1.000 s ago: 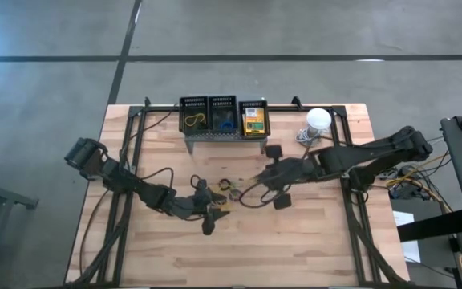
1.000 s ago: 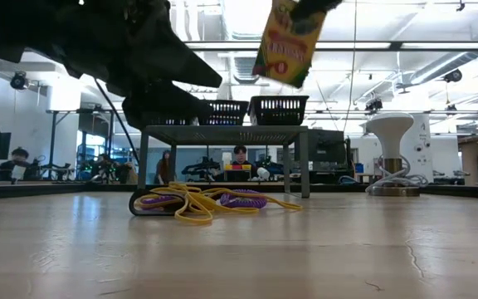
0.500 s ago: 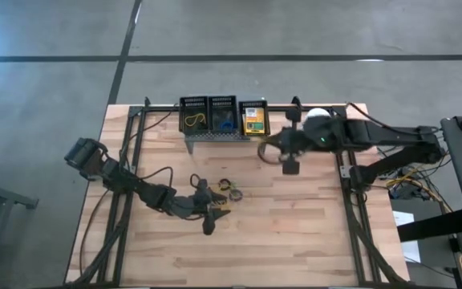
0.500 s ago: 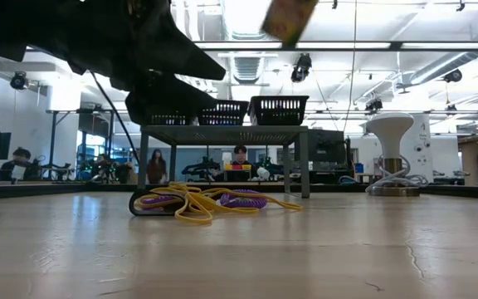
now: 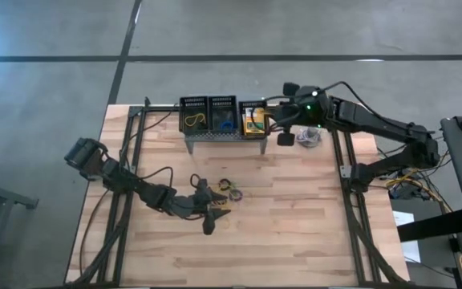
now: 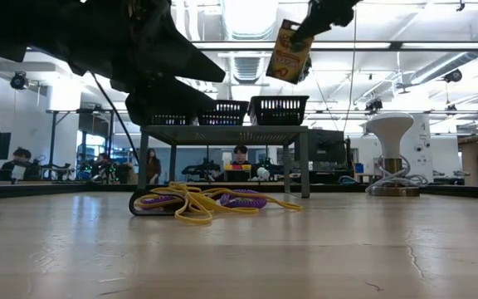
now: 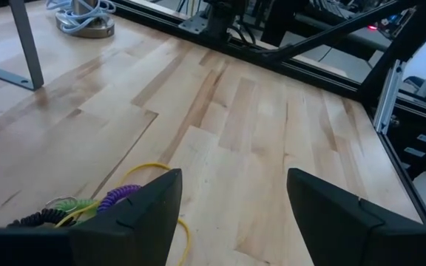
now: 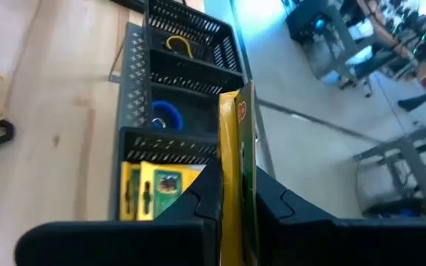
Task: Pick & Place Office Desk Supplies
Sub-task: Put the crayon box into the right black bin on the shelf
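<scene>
Right gripper [image 5: 273, 127] swings from mid-table to right basket [image 5: 254, 105], fingers clamped on crayon box [image 6: 289, 53], box in air above stand [image 6: 222, 130]. Two boxes [image 8: 154, 191] already in basket. Left gripper [image 5: 213, 210] open, hovering beside rubber bands [image 6: 197, 202], which remain to sort.

The crayon box [image 6: 289, 53] was yellow and green with red lettering. The rubber bands [image 6: 196, 202] were yellow and purple. Black mesh baskets [image 5: 222, 115] stood on a grey perforated stand [image 5: 215, 136]. The table [image 5: 295, 225] was pale striped wood.
</scene>
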Tool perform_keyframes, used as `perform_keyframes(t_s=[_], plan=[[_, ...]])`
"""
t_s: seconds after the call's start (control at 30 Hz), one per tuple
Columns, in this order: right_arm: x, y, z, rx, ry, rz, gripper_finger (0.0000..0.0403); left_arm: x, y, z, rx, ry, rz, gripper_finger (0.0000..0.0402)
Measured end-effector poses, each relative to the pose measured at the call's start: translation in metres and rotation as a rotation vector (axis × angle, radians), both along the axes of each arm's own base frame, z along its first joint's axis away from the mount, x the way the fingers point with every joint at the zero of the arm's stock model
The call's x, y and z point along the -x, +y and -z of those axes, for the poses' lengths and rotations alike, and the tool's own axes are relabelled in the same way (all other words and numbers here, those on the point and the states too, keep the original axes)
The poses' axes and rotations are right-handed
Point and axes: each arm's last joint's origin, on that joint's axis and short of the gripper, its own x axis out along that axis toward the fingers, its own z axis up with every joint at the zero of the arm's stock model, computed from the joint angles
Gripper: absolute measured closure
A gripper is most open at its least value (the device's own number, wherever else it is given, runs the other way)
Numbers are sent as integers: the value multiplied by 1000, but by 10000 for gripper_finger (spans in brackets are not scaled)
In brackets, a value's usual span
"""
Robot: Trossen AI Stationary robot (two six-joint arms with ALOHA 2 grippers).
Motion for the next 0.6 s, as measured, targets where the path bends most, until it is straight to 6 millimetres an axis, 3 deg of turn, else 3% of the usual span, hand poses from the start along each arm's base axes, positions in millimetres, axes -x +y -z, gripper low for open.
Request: perform_keyframes(t_s=[0.2, 0.3, 0.6], plan=[[-19, -24, 18, -37, 24, -65, 380, 0, 0, 1, -3, 7, -1, 152], [-33, -34, 34, -13, 74, 1, 380, 0, 1, 1, -4, 8, -2, 152], [-50, -43, 57, 45, 163, 109, 378, 0, 1, 1, -7, 7, -10, 152]])
